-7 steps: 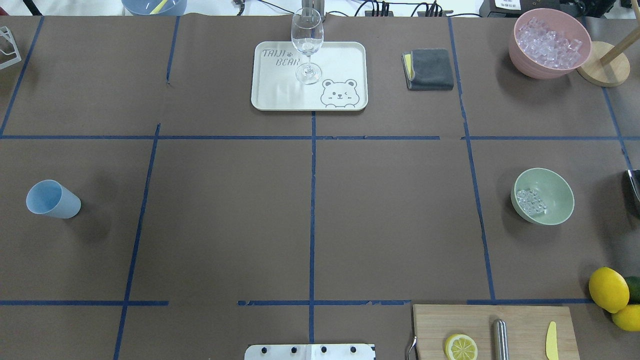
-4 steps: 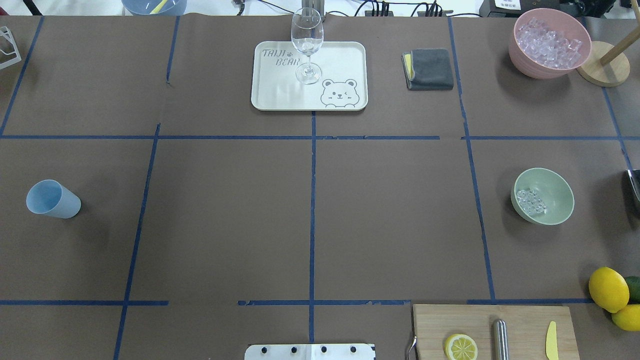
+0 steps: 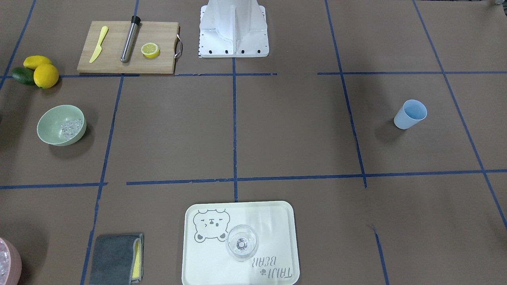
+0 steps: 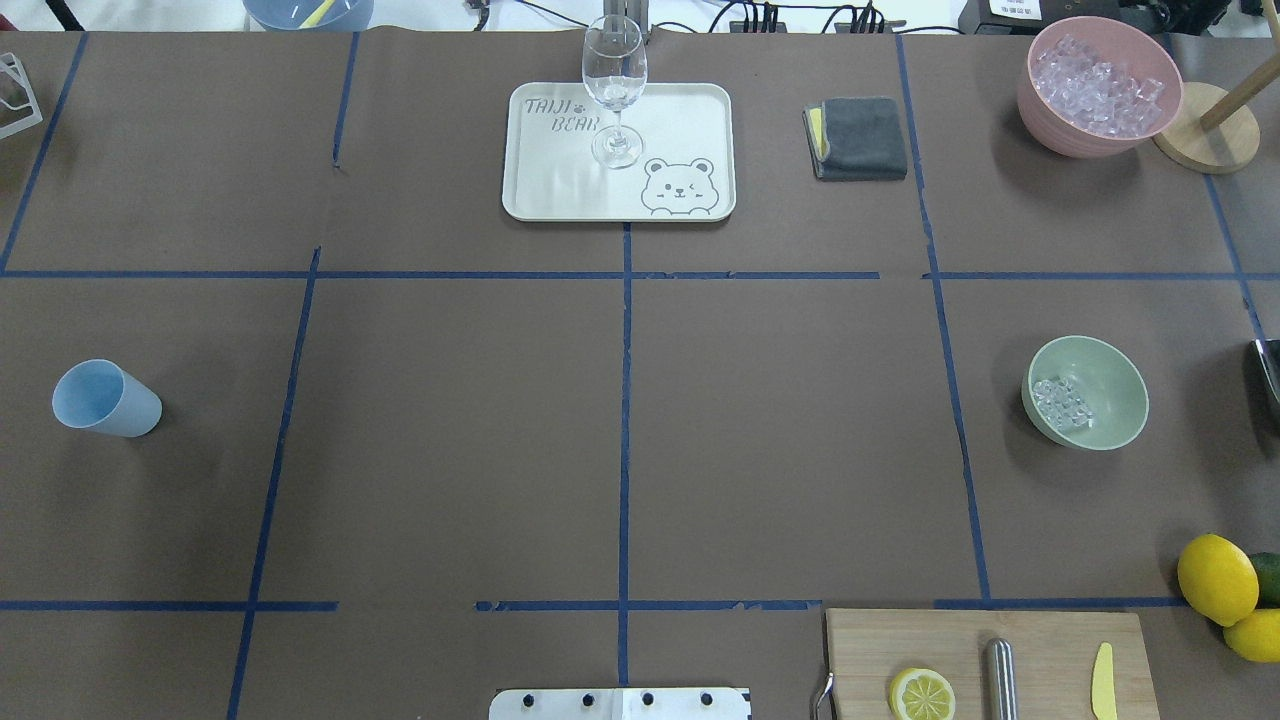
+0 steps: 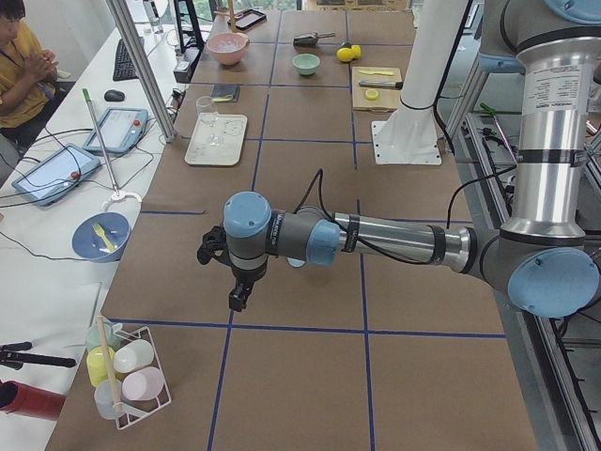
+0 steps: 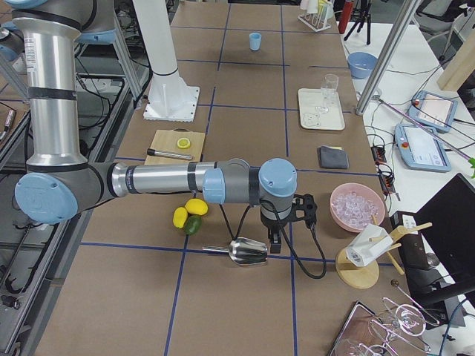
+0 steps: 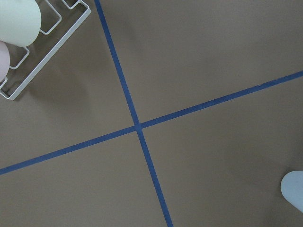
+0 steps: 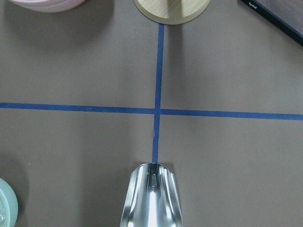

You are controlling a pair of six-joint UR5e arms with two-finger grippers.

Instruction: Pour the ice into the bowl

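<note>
A: Left gripper [image 5: 237, 303] hangs near the blue cup [image 4: 105, 398], right gripper [image 6: 273, 245] above the metal scoop [image 6: 249, 252]; both hold nothing, though how far they are open I cannot tell.

B: Ice [image 4: 1062, 402] lies in the sage-green bowl [image 4: 1115, 380]; a careless right-arm sweep could tip it.

Surrounding objects on the brown table [image 4: 450, 450].
Stemmed glass [image 4: 613, 80] upright on bear-printed tray [image 4: 690, 115]; blue cup [image 4: 105, 400] at left; halved lemon [image 4: 921, 694] on cutting board [image 4: 1050, 650].

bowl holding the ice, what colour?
Pale sage green, matte; the bowl shows best in the overhead exterior view, with the ice inside.
</note>
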